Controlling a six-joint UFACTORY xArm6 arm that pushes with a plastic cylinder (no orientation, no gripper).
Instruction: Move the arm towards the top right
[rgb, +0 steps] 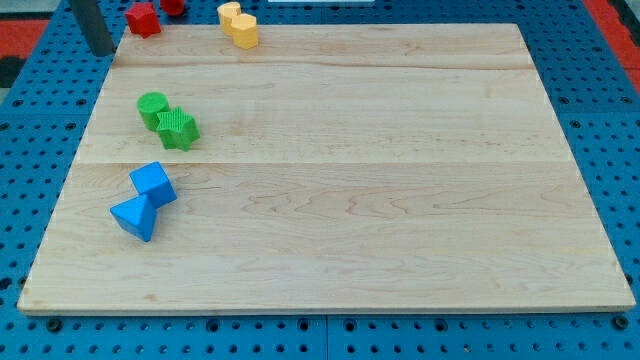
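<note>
My tip (101, 52) is at the view's top left, on the corner of the wooden board (360, 180), and the dark rod rises from it out of the top edge. A red block (143, 19) lies just right of the rod, with a second red block (173, 7) behind it, cut off by the top edge. Two yellow blocks (230, 13) (243, 31) touch each other further right at the board's top edge. A green cylinder (152, 107) and a ribbed green block (178, 129) touch at the left. A blue cube (153, 184) and a blue triangular block (134, 217) touch below them.
The board lies on a blue perforated table (600, 60). A plain red surface (25, 25) shows at the view's top left, left of the rod.
</note>
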